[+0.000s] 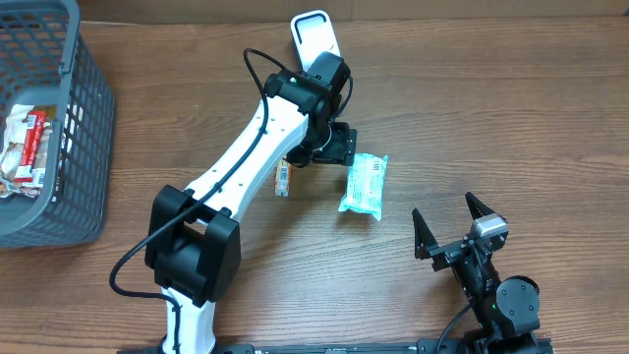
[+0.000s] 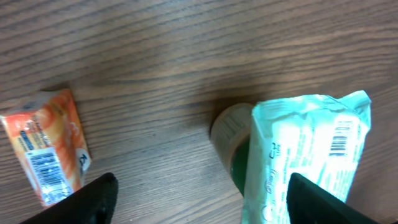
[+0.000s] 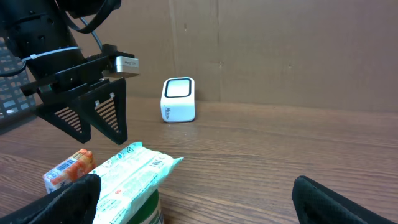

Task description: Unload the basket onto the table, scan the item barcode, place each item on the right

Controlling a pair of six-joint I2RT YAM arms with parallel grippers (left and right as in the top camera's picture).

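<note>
From above, the left gripper hangs over the middle of the table, with its two fingers apart. The green packet lies just beside it, on the side toward the right arm. A small orange packet lies on the other side, partly under the white arm. The white scanner stands at the far edge, well apart from the green packet. A grey basket with some wrappers in it sits at the far left.

The left wrist camera looks straight down and shows things the top view does not. The green packet has a barcode facing up, and it rests on a round green thing (a lid or a jar, hard to tell which). The orange packet has its own little barcode too. One black fingertip shows in each bottom corner, wide apart. I cannot tell if the one by the green packet touches it.

The right wrist camera looks across the table from low down. It shows the left gripper above the green packet, and the scanner standing by the wall behind.

The right gripper is wide open and holds nothing.
</note>
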